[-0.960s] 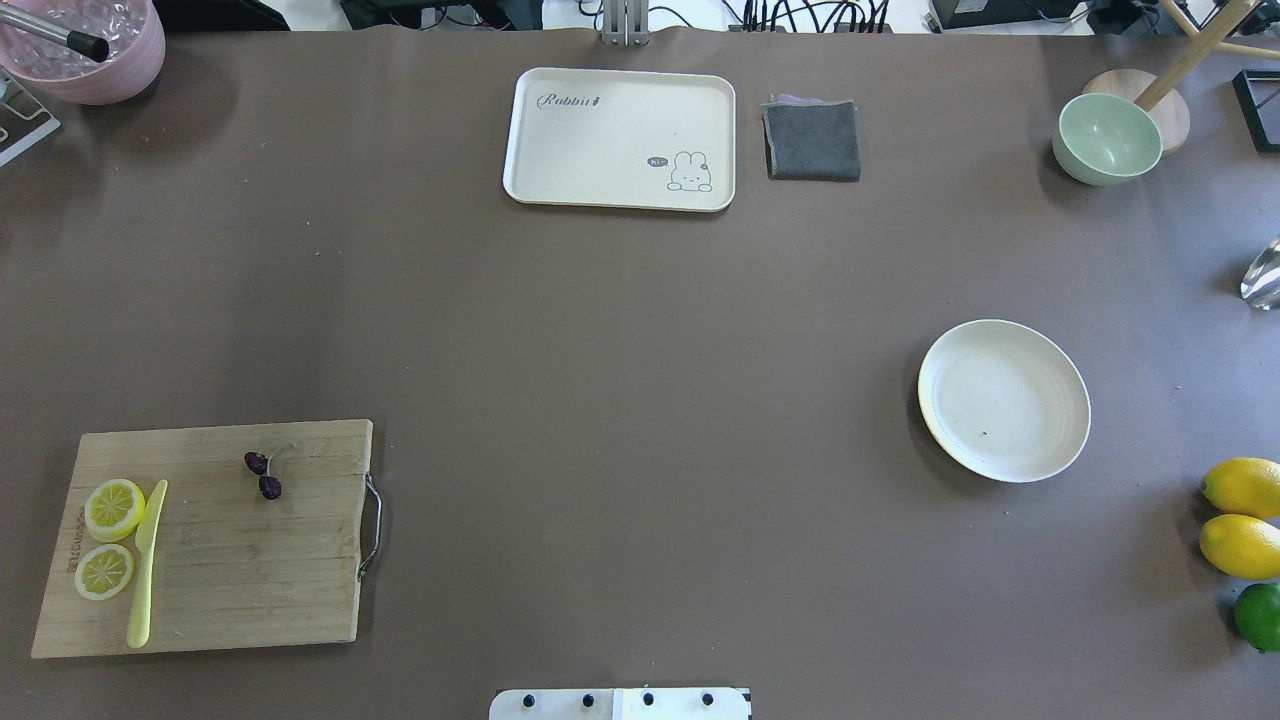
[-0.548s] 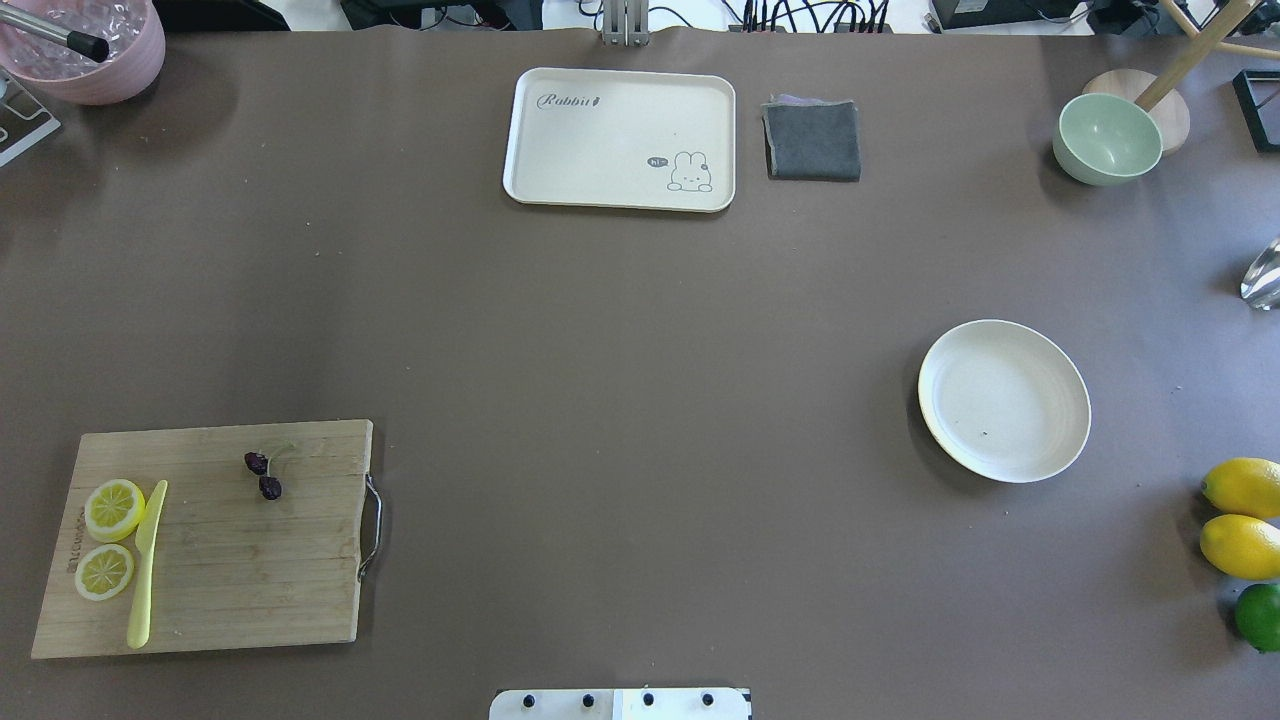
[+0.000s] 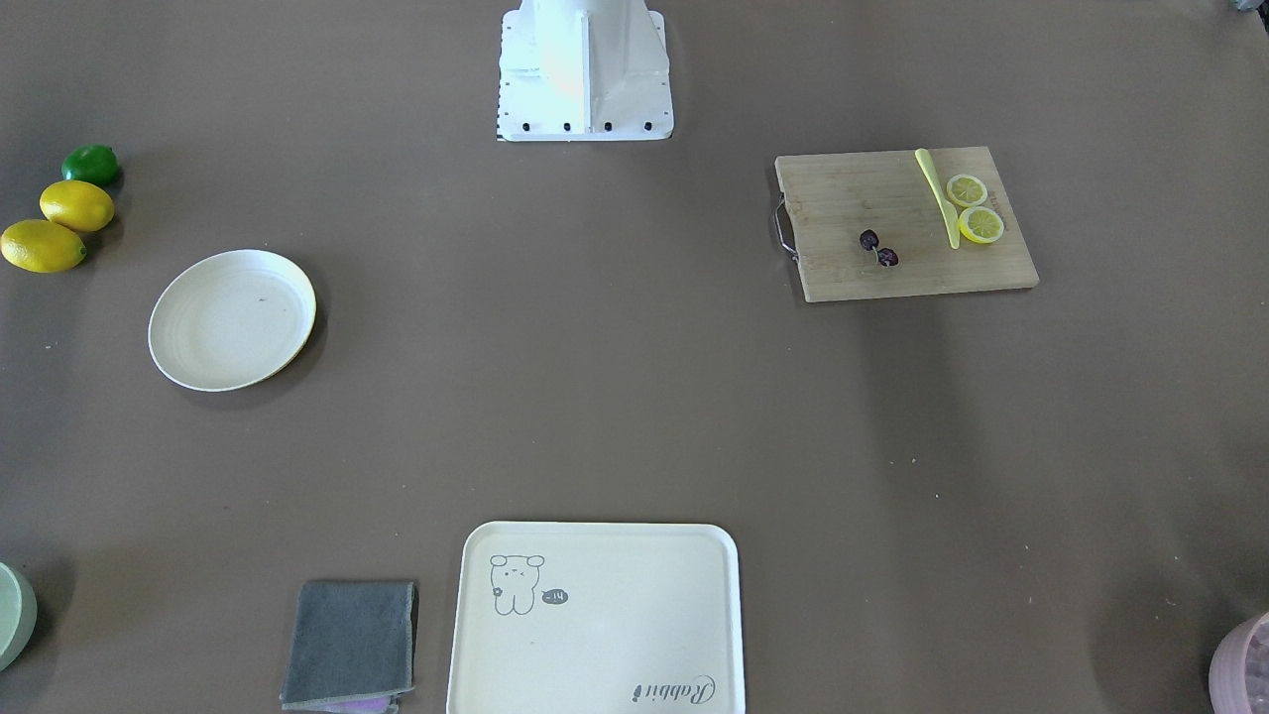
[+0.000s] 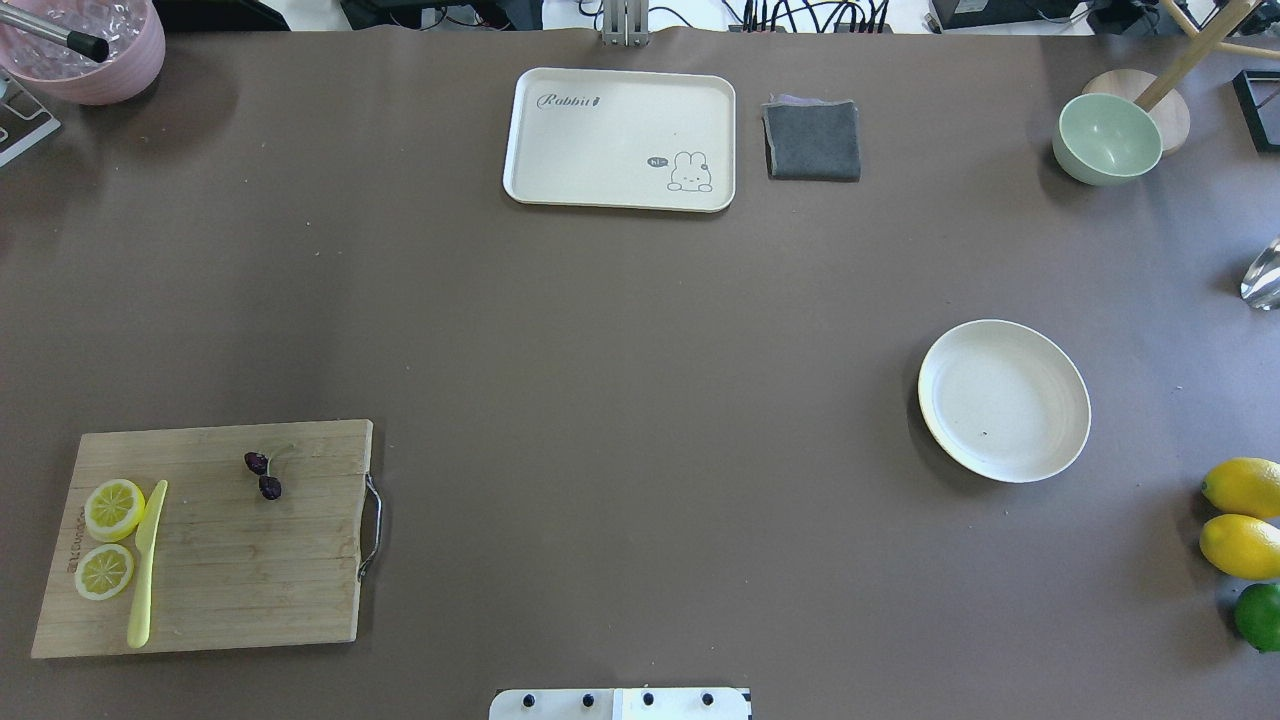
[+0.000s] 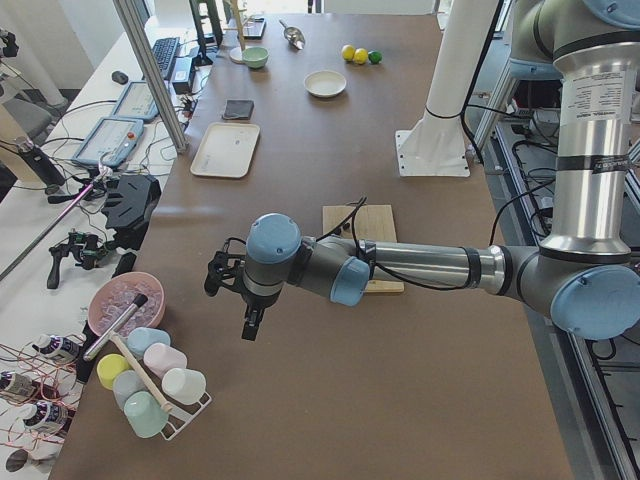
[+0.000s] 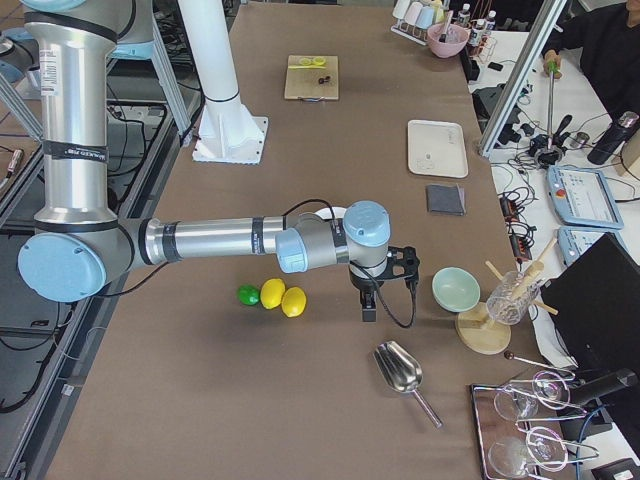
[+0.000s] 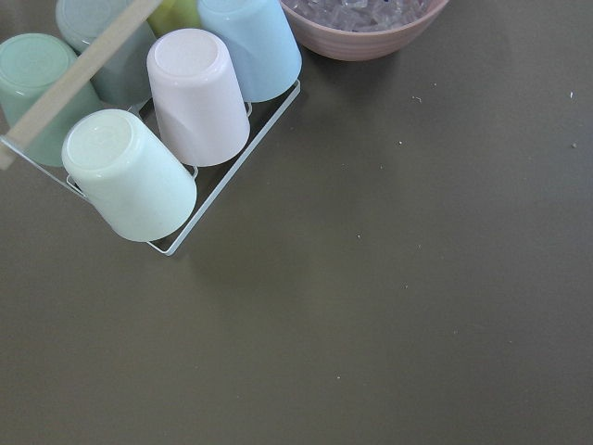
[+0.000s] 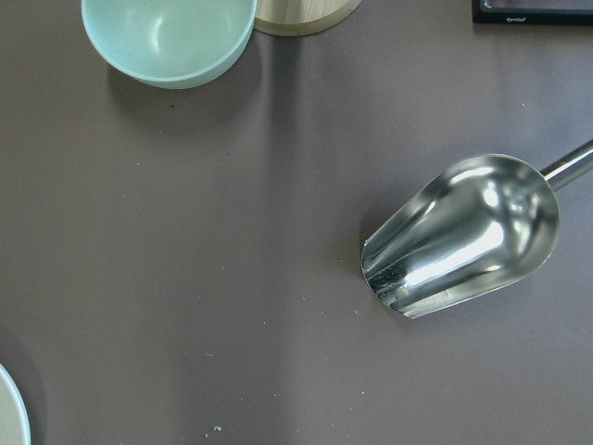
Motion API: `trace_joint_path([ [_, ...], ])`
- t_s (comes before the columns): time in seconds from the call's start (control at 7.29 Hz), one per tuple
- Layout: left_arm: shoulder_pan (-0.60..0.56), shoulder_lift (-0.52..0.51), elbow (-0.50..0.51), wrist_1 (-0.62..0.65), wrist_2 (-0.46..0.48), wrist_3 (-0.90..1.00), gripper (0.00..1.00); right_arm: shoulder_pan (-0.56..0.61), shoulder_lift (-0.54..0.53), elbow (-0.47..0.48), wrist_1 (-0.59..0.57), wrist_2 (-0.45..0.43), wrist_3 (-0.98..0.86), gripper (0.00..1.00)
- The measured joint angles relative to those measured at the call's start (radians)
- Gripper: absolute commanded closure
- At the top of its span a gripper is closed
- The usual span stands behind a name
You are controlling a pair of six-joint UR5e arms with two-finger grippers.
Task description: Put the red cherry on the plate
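Note:
The red cherry, a pair of tiny dark fruits on thin stems, lies on the wooden cutting board at the near left; it also shows in the front-facing view. The plate is round, cream-white and bare, on the right half of the table, and appears again from the front. Neither gripper shows in the overhead or front views. My left gripper hangs over the table's left end near a cup rack, far from the cherry. Beyond the plate, by a metal scoop, hangs my right gripper. I cannot tell whether either is open or shut.
Two lemon slices and a yellow knife share the board. A cream tray and grey cloth lie at the far edge. A green bowl, scoop, lemons and lime, pink bowl and cup rack ring the table.

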Motion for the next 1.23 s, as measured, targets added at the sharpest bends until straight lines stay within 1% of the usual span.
trace_joint_path([
  [0.69, -0.002, 0.016, -0.003, -0.001, 0.000, 0.001, 0.02, -0.001, 0.004, -0.004, 0.005, 0.033, 0.001, 0.00],
  [1.23, -0.002, 0.016, 0.003, 0.000, 0.000, 0.000, 0.02, -0.001, 0.007, -0.001, 0.007, 0.036, 0.000, 0.00],
])
